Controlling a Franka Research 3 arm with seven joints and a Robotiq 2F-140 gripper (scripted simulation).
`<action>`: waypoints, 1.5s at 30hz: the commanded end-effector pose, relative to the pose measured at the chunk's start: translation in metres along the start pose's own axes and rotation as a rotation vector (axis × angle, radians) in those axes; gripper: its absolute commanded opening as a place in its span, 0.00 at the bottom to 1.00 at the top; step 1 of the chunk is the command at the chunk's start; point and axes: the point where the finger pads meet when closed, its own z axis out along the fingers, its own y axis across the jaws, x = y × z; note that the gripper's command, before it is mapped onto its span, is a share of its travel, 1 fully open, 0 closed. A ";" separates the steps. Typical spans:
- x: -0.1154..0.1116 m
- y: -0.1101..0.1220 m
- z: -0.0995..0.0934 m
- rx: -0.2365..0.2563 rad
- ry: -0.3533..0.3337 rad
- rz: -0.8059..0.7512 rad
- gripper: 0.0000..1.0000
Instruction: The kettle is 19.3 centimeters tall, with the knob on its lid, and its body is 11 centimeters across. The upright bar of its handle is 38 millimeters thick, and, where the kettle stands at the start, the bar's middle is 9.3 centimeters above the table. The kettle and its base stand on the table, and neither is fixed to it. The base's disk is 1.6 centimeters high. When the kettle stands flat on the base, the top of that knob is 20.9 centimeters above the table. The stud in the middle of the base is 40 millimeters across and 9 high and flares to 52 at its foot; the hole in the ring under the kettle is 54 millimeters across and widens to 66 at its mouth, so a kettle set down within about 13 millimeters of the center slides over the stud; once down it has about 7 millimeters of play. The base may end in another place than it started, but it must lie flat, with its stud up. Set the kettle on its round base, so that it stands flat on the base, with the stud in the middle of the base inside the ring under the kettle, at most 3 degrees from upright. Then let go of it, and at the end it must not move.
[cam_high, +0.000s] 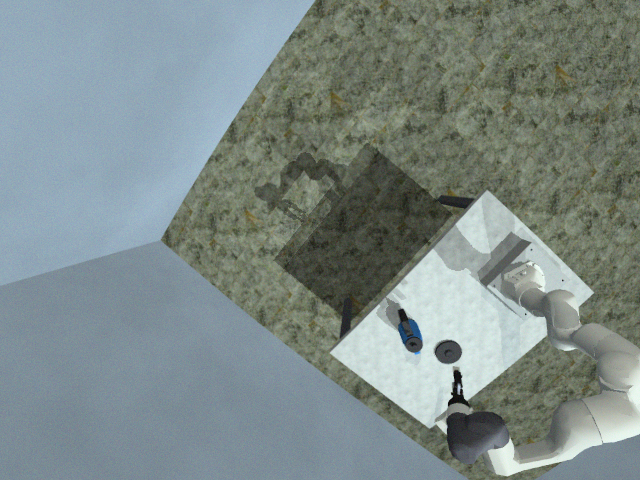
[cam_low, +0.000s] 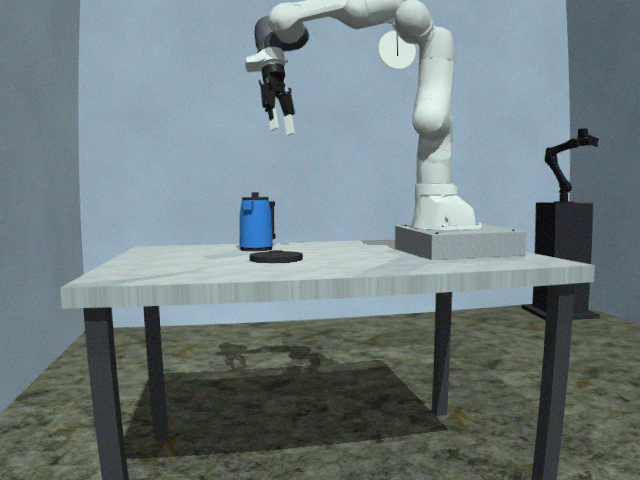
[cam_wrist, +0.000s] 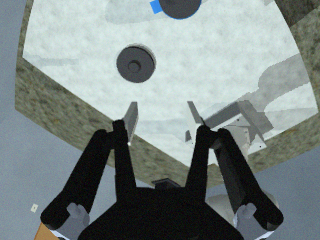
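Note:
The blue kettle (cam_low: 256, 222) with a black lid and handle stands upright on the white table. The black round base (cam_low: 276, 256) lies flat on the table just in front of the kettle, apart from it; it also shows in the overhead view (cam_high: 447, 351) and in the wrist view (cam_wrist: 136, 63). My gripper (cam_low: 281, 125) hangs high above the table, well above the kettle and base, fingers pointing down. The fingers stand half apart with nothing between them.
The arm's grey mounting block (cam_low: 460, 241) sits at the table's back right. A black stand with a small camera arm (cam_low: 564, 217) stands beside the table on the right. The table's front edge (cam_low: 325, 287) is near the base.

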 end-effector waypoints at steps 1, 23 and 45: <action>0.007 -0.011 -0.012 -0.067 0.048 0.128 0.47; 0.007 -0.093 -0.078 -0.125 0.289 0.121 0.47; 0.038 -0.076 -0.063 -0.097 0.303 0.282 0.47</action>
